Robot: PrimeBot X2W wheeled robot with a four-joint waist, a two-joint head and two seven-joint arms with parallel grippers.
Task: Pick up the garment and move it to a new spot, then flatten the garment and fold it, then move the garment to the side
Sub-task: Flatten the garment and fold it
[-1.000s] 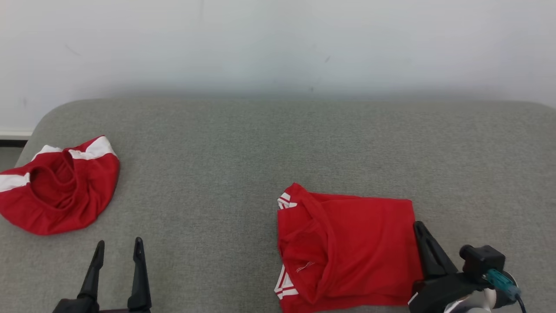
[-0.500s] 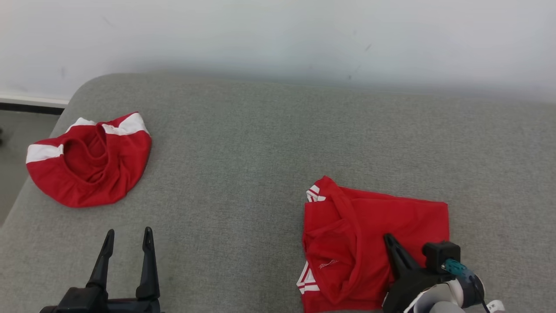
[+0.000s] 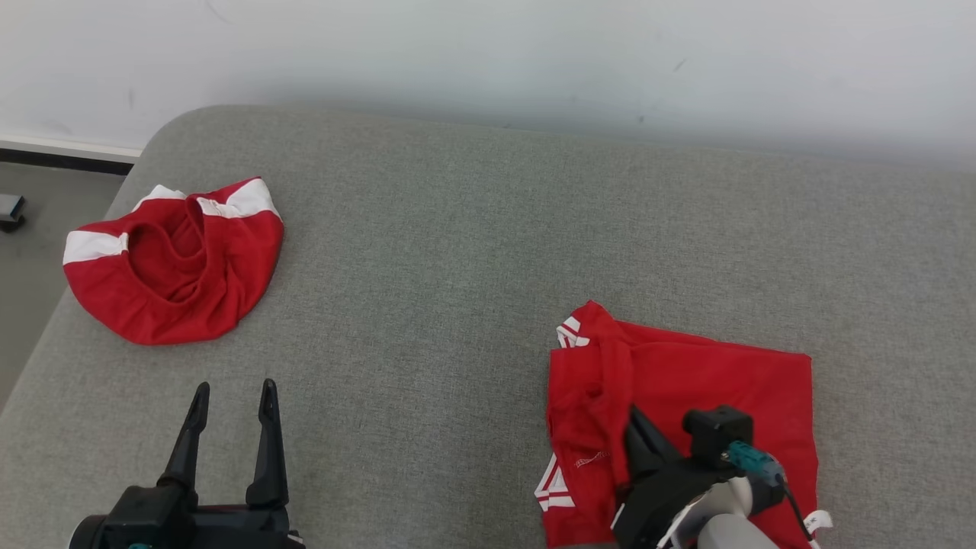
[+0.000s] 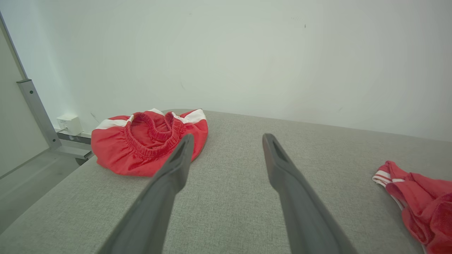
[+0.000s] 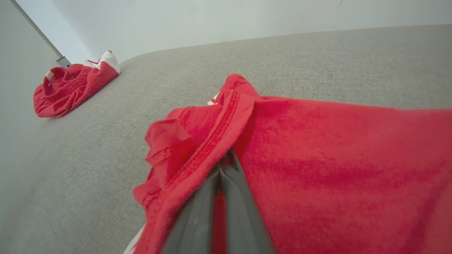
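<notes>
Late stage. Folded garment [image 3: 709, 381] lies on grey padded surface [image 3: 457, 252], near front edge, robot's right side. We judge moving, flattening and folding done; shift to side remains. Right end effector [image 3: 637, 423] clenched, tips nosed under rolled hem; we cannot tell whether cloth is pinched. Left end effector [image 3: 232, 393] released, hovering well apart. Packet near-square; we read long axis roughly left–right, striped-trim edge facing left toward crumpled second garment [image 3: 175, 259].

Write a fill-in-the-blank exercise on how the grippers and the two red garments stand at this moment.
The left gripper is ____, above the bare grey cushion.
The right gripper is ____, its tips under a fold of the folded garment.
The crumpled shorts are red with ____ bands.
Missing: open; shut; white.
</notes>
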